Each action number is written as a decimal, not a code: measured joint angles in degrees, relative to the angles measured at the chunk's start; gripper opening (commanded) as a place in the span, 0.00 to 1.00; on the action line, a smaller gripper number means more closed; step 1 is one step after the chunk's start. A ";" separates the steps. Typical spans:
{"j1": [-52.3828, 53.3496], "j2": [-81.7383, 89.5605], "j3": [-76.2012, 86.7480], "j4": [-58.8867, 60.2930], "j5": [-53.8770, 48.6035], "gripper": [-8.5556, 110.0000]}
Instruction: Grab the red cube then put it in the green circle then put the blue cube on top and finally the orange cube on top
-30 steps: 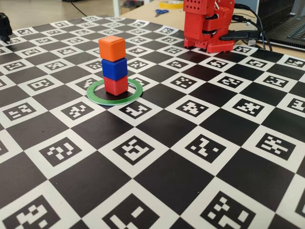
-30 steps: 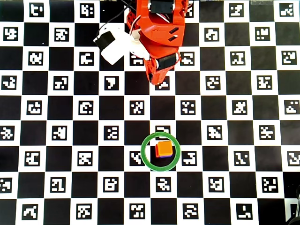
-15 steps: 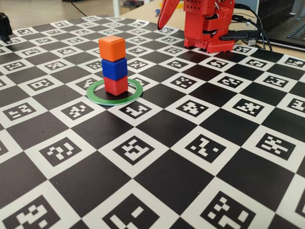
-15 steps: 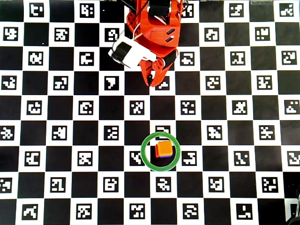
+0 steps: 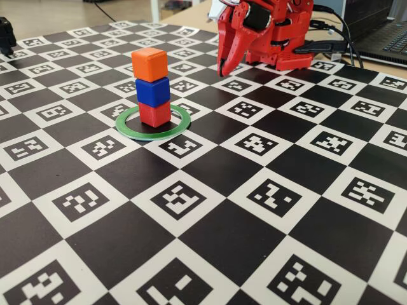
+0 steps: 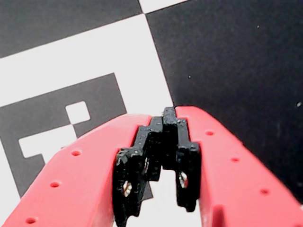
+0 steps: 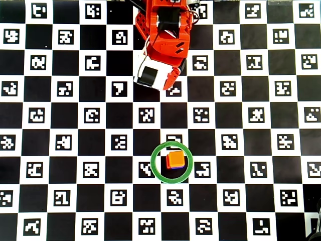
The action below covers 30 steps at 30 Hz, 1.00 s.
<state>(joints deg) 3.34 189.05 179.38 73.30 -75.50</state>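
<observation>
The red cube (image 5: 154, 114) stands inside the green circle (image 5: 151, 135), with the blue cube (image 5: 152, 91) on it and the orange cube (image 5: 150, 64) on top. The stack is upright. From overhead the orange cube (image 7: 175, 158) and slivers of the red and blue cubes show inside the green circle (image 7: 154, 162). My red gripper (image 5: 224, 68) hangs near the arm's base, tips down, well behind and right of the stack. In the wrist view the gripper (image 6: 168, 113) is shut with nothing held, its black pads (image 6: 142, 156) meeting at the tips over a marker square.
The board (image 5: 254, 190) is a black-and-white checker mat with printed markers. The arm's base (image 5: 280, 38) stands at the back. Cables and a laptop (image 5: 388, 38) lie at the back right, scissors (image 5: 215, 16) behind the board, and a black object (image 5: 5, 35) at the far left edge.
The arm has unfolded from its base and swung the gripper out and down toward the board. The cube stack has not moved.
</observation>
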 measured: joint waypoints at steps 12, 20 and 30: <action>-0.09 0.44 0.00 0.35 -4.48 0.02; -0.09 0.44 0.00 0.35 -5.10 0.02; -0.09 0.44 0.00 0.35 -5.10 0.02</action>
<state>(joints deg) 3.25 189.49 179.38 73.65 -80.60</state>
